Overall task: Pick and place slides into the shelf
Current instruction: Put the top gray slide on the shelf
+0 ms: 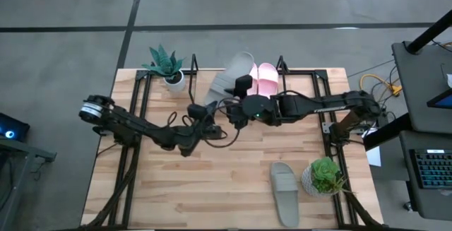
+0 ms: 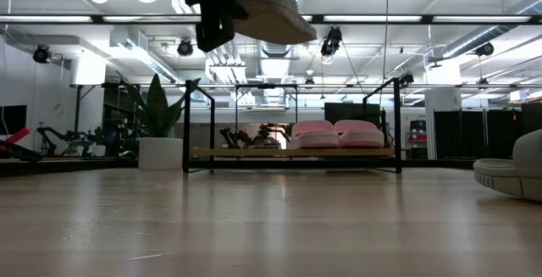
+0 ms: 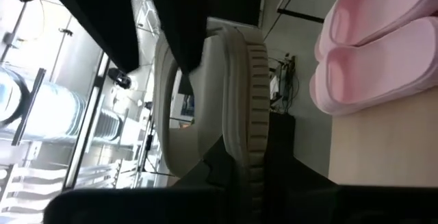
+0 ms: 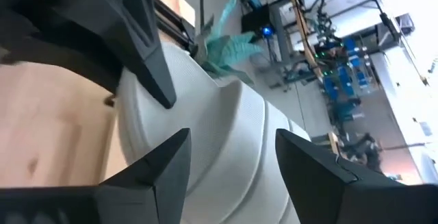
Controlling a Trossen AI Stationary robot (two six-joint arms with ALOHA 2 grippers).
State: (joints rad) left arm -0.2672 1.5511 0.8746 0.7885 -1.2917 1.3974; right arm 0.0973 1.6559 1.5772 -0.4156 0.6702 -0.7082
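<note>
Grey-green slide [image 1: 229,81] hangs above the bench at twelve o'clock, left gripper [image 1: 201,112] jaws clamped on it, right gripper [image 1: 240,93] jaws wide alongside. Lower it level onto the shelf [image 2: 254,152], beside the pink slides [image 1: 261,79].

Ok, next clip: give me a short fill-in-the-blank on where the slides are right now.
1. The two pale pink rubber slides sit side by side on the ____.
2. The left gripper holds a grey-green rubber slide ____ the light wooden table.
3. The other grey-green slide lies beside the potted ____.

Missing: shelf; above; plant
</note>
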